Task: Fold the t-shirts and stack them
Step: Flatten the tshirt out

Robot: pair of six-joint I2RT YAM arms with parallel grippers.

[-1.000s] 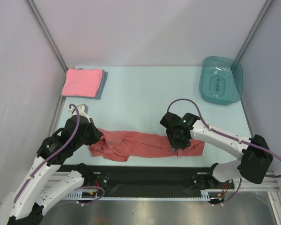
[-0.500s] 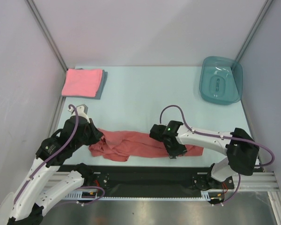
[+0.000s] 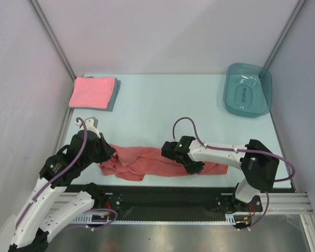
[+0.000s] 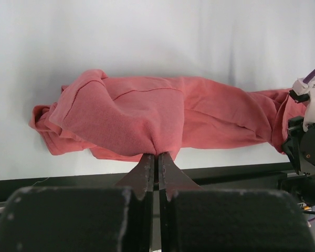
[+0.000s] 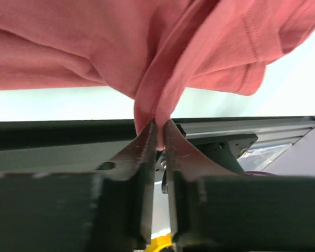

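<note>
The brick-red t-shirt (image 3: pixel 147 161) lies as a long bunched strip along the near edge of the table. My left gripper (image 3: pixel 104 153) is shut on its left end; the left wrist view shows cloth (image 4: pixel 147 115) pinched between the fingertips. My right gripper (image 3: pixel 191 167) is shut on a fold of the shirt (image 5: pixel 163 79) over its right half. The pink t-shirt (image 3: pixel 92 92) lies folded at the far left, on top of the folded grey-blue t-shirt (image 3: pixel 116 94), whose edge shows.
A teal translucent tub (image 3: pixel 247 90) stands at the far right corner. The black rail (image 3: pixel 163 199) runs along the near table edge under both arms. White walls close the left, back and right sides.
My right gripper has come down a little and closed on a fold of the red shirt's right half. My left gripper has stayed still.
</note>
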